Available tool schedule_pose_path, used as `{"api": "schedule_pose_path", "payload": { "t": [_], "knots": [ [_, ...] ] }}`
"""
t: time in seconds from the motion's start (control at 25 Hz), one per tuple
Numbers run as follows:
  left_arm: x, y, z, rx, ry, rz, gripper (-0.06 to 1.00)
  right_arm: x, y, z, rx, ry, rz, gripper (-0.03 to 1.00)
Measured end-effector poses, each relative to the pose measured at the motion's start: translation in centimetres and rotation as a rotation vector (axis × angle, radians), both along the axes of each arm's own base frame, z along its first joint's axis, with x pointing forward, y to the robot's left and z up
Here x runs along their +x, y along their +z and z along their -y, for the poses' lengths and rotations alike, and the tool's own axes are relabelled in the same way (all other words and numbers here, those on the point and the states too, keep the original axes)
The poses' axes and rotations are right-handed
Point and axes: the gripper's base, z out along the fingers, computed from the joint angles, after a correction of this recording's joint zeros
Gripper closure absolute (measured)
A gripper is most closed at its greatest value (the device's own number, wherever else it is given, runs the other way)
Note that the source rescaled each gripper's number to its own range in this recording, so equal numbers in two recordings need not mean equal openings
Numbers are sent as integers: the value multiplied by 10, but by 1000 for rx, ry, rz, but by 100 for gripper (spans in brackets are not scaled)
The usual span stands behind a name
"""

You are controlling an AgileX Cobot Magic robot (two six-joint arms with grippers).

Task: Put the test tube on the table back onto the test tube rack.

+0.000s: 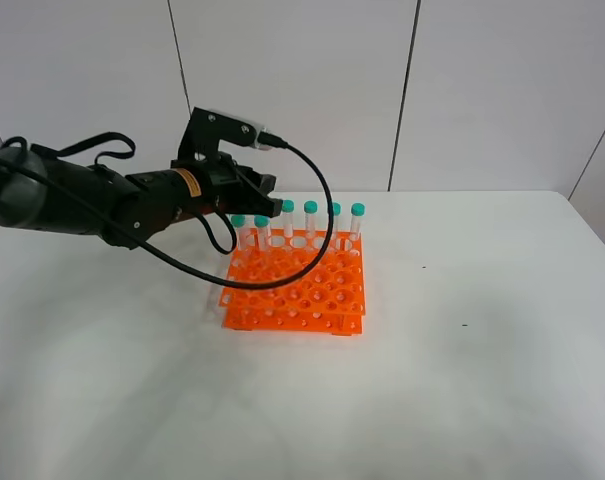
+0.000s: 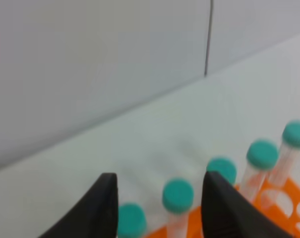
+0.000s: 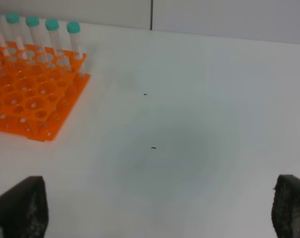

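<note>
The orange test tube rack (image 1: 297,288) stands on the white table (image 1: 482,350). Several teal-capped tubes stand upright in its back row. My left gripper (image 1: 269,207) is at that row's left end. In the left wrist view (image 2: 160,177) its jaws are partly open, on either side of one upright test tube (image 2: 178,194) without touching it. Other caps show beside it (image 2: 262,153). No tube lies on the table in any view. My right gripper (image 3: 159,181) is open and empty above bare table; it is out of the exterior view. The rack (image 3: 30,99) lies to one side of it.
Grey wall panels (image 1: 302,90) stand behind the table's far edge. The left arm's black cable (image 1: 327,215) loops over the rack's back row. Small dark specks (image 3: 153,148) mark the tabletop right of the rack.
</note>
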Motion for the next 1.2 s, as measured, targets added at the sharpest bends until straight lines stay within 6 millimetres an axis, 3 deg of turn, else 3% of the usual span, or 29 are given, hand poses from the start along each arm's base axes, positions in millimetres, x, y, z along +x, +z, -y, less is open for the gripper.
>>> {"api": "schedule_pose_path", "payload": {
  "t": [0.08,0.24,0.36,0.48,0.64,0.88,1.2],
  "knots": [
    [-6,17,-4,12,9,-2,55,0,0,0,0,0,0,-3],
    [-22,43,-16,71,54,-87,12,0,0,0,0,0,0,-3],
    [-25,57,-22,123,126,-223,-1,0,0,0,0,0,0,-3],
    [-18,68,-30,189,207,-362,-5,0,0,0,0,0,0,-3],
    [10,77,-44,224,277,-530,-6,0,0,0,0,0,0,-3],
    [41,74,-67,260,242,-783,-5,0,0,0,1,1,0,-3],
    [45,69,-145,235,401,-974,-3,0,0,0,1,1,0,-3]
  ]
}}
